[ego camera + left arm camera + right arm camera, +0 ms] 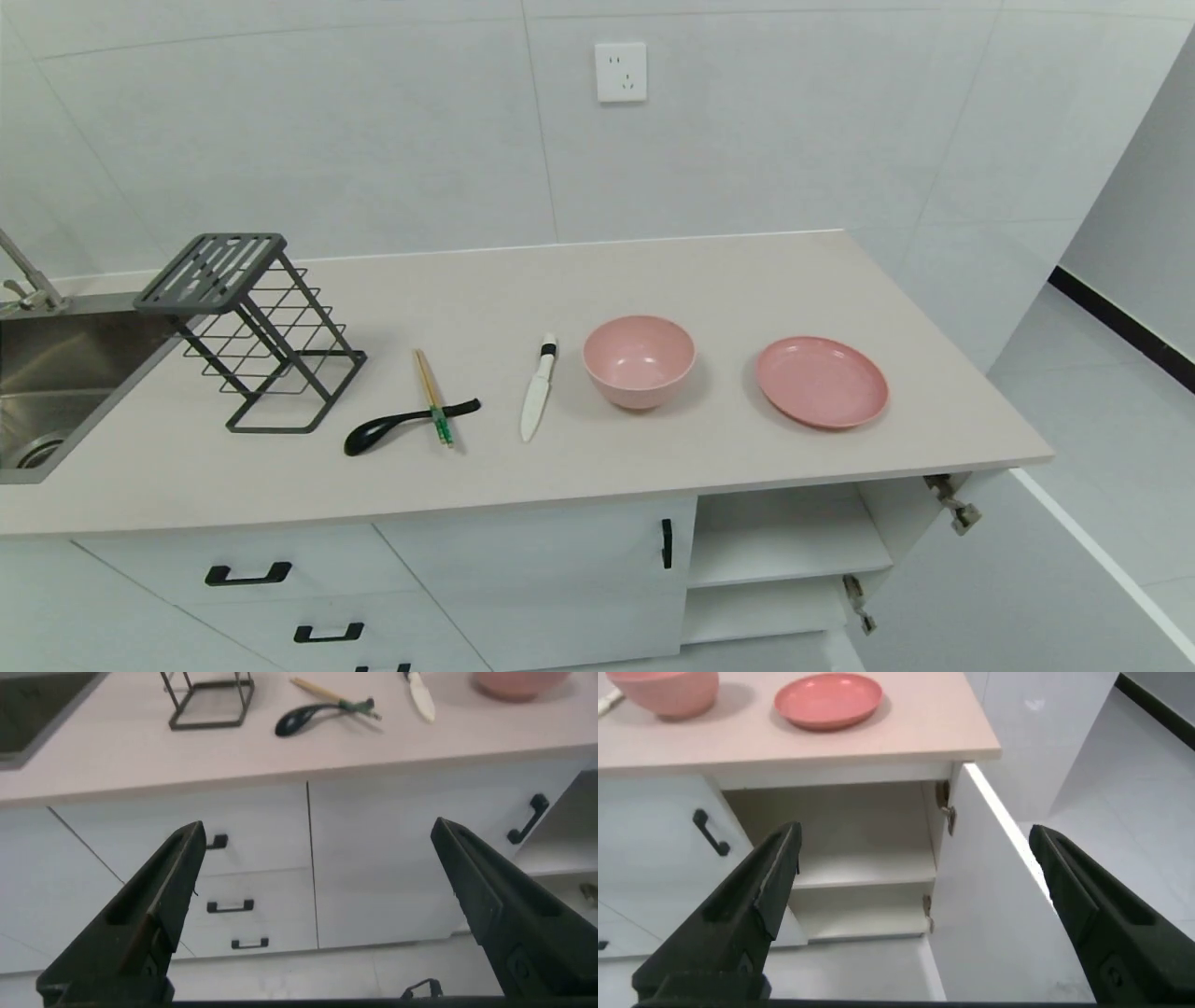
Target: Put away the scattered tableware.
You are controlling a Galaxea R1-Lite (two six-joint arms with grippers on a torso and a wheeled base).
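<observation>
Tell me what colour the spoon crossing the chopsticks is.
The spoon is black, clearest in the head view.

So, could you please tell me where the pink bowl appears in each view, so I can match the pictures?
Head view: pink bowl mid-counter, between the white knife and the pink plate.
Left wrist view: pink bowl cut off at the picture's edge, beyond the white knife.
Right wrist view: pink bowl partly cut off, beside the pink plate.
Shared landmark: the black door handle on the cupboard front below.
</observation>
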